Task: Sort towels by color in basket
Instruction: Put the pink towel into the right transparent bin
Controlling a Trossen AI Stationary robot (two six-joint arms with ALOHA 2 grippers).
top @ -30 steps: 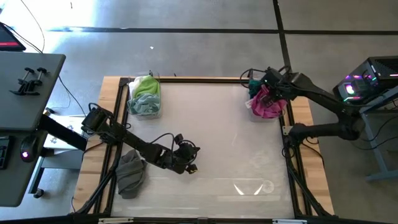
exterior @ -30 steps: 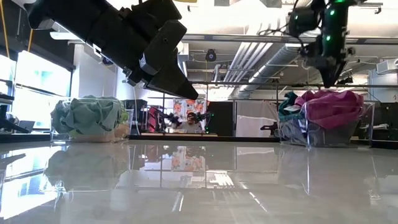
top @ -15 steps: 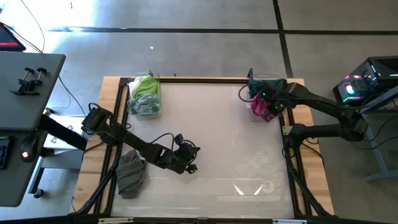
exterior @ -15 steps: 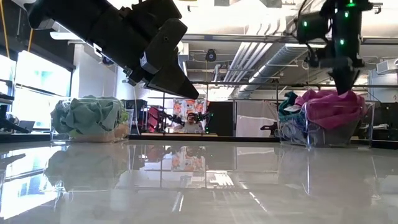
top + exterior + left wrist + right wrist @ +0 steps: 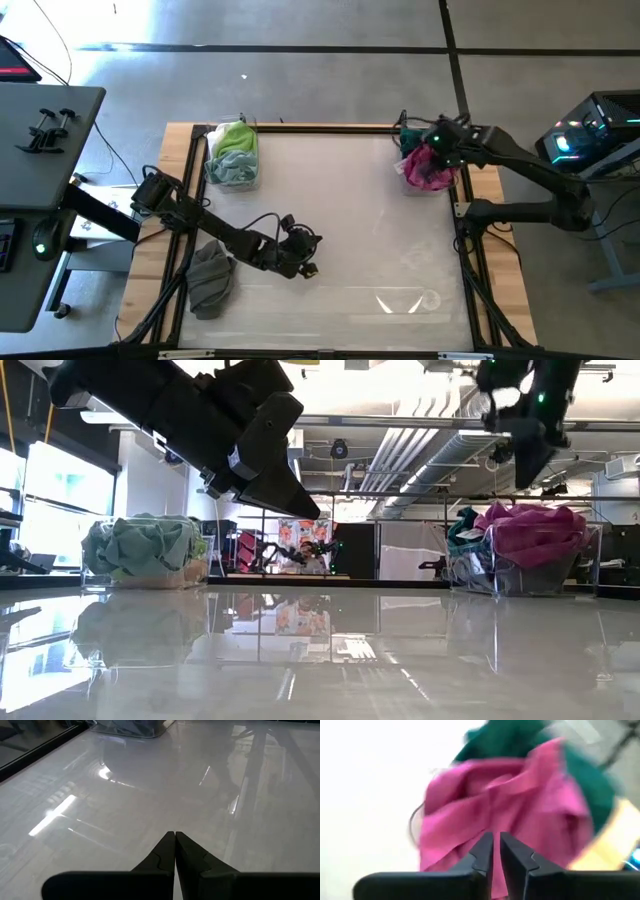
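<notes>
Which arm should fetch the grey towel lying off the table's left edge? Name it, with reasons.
Left. The left gripper hovers low over the table near the grey towel, shut and empty. The right gripper is across the table above the basket of magenta towels.

Glossy white table top point(image 5: 340, 200) mirrors lights, light wooden border point(image 5: 485, 180); soft matt cloth towels, magenta point(image 5: 428, 168) and lime green point(image 5: 233, 136), in clear plastic bins point(image 5: 590, 565).
</notes>
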